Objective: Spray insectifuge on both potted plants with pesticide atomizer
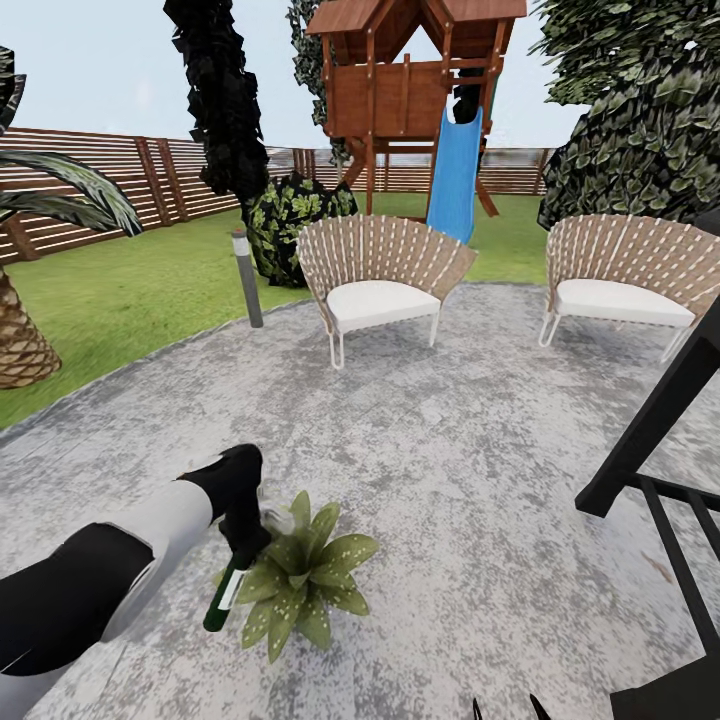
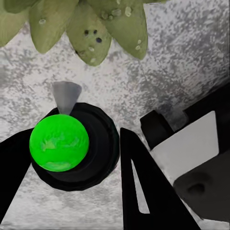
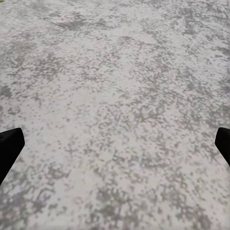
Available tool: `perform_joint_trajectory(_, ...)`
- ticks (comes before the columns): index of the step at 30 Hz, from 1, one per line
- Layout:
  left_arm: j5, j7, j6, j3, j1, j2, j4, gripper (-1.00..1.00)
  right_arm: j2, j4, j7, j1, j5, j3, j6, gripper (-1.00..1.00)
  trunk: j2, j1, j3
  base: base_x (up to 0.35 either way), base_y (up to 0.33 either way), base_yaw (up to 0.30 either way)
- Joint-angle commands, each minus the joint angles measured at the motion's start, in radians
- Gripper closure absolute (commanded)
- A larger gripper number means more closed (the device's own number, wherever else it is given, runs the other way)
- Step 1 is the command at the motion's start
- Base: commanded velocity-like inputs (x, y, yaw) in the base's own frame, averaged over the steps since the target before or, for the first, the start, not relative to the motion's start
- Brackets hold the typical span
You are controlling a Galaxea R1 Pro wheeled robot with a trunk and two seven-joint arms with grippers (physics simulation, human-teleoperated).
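One potted plant [image 1: 305, 580], a low rosette of speckled olive leaves, sits on the grey paved patio [image 1: 450, 450] near the front. My left gripper [image 1: 243, 522] is shut on the pesticide atomizer [image 1: 222, 596], a dark green bottle hanging tilted at the plant's left edge, its whitish trigger head toward the leaves. In the left wrist view the atomizer [image 2: 59, 142] shows end-on as a bright green disc between the black fingers [image 2: 139, 187], with the plant's leaves [image 2: 91, 28] just beyond. My right gripper [image 3: 115, 148] is open over bare paving; its tips [image 1: 508, 710] peek in at the bottom edge.
Two wicker chairs [image 1: 378, 275] [image 1: 625, 275] stand at the patio's far side. A grey bollard lamp [image 1: 247, 280] and a dark bush [image 1: 290, 225] mark the lawn edge, a palm trunk [image 1: 20, 345] is at left. A black frame [image 1: 660, 450] rises at right.
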Motion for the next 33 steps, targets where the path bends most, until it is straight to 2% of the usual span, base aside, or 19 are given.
perform_joint_trajectory(1,-0.007,-0.007,0.007,0.006,0.005,0.007,-0.002,1.00,0.000,0.001,-0.010,-0.001,0.011,-0.002,-0.002,-1.00,0.000,0.000,-0.001,0.000,0.000,0.000)
perform_joint_trajectory(4,-0.008,0.014,0.006,0.006,0.037,0.017,-0.001,1.00,0.000,0.001,-0.010,-0.001,0.011,-0.002,-0.002,-1.00,0.000,0.000,-0.001,0.000,0.000,0.000)
perform_joint_trajectory(6,-0.006,0.070,0.006,0.008,0.071,0.047,0.002,1.00,-0.005,0.001,-0.009,-0.001,0.012,-0.001,-0.002,-1.00,0.000,0.000,-0.001,0.000,0.000,0.000)
perform_joint_trajectory(10,-0.006,0.081,0.006,0.010,0.112,0.047,-0.002,1.00,-0.009,0.001,-0.008,-0.001,0.012,-0.001,-0.002,-1.00,0.000,0.000,-0.001,0.000,0.000,0.000)
perform_joint_trajectory(14,-0.006,0.087,0.007,0.015,0.120,0.058,0.000,1.00,-0.009,0.001,-0.008,-0.001,0.013,-0.001,-0.002,-1.00,0.000,0.000,-0.001,0.000,0.000,0.000)
perform_joint_trajectory(19,-0.005,0.087,0.007,0.017,0.128,0.101,0.001,1.00,-0.008,0.001,-0.008,-0.001,0.013,-0.001,-0.002,-1.00,0.000,0.000,-0.001,0.000,0.000,0.000)
perform_joint_trajectory(20,-0.005,0.087,0.007,0.018,0.152,0.116,0.000,1.00,-0.008,0.001,-0.009,-0.001,0.013,-0.001,-0.002,-1.00,0.000,0.000,-0.001,0.000,0.000,0.000)
perform_joint_trajectory(22,-0.005,0.088,0.006,0.016,0.157,0.127,0.000,1.00,-0.007,0.001,-0.010,-0.001,0.012,-0.001,-0.002,-1.00,0.000,0.000,-0.001,0.000,0.000,0.000)
perform_joint_trajectory(28,-0.003,0.131,0.006,0.017,0.183,0.120,-0.001,1.00,-0.001,0.001,-0.010,-0.001,0.012,-0.001,-0.003,-1.00,0.000,0.000,-0.001,0.000,0.001,0.000)
perform_joint_trajectory(33,0.002,0.159,0.007,0.022,0.191,0.128,0.000,1.00,0.000,0.001,-0.010,-0.001,0.012,-0.001,-0.003,-1.00,0.000,0.000,-0.001,0.000,0.118,-0.042)
